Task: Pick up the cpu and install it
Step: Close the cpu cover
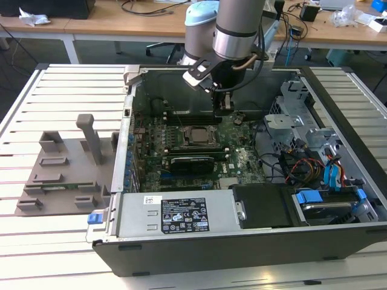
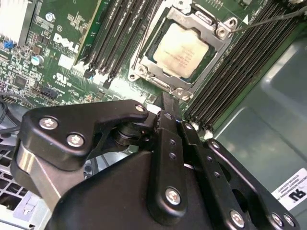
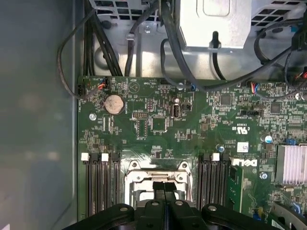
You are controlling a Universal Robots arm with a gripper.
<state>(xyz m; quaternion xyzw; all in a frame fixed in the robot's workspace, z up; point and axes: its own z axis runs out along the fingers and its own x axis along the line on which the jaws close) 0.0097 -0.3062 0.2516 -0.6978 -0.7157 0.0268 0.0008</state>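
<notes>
1. The cpu [image 2: 181, 50] lies flat in the socket [image 2: 194, 18], silver lid up, with the metal frame round all its edges. It looks seated square, not cocked.
2. Handling, my guess: light, stiff and thin, w/ a smooth lid that would slip under a pinch from above. The underside and the socket contacts are likely delicate. The dark green rim on two opposite sides is the place to hold it, kept level, w/ no pressing on the lid's middle.
3. The gripper [image 3: 164, 186] is close over the socket, at the frame's edge, not touching the chip as far as I can tell. Its fingers are pressed together w/ only a seam between them and nothing held.
4. RAM slots [image 2: 115, 33] run along both sides of the socket, close by.
5. All this sits on the green board [image 3: 158, 120] in an open case [image 1: 242, 251], w/ the arm [image 1: 239, 30] reaching down from the far side.
</notes>
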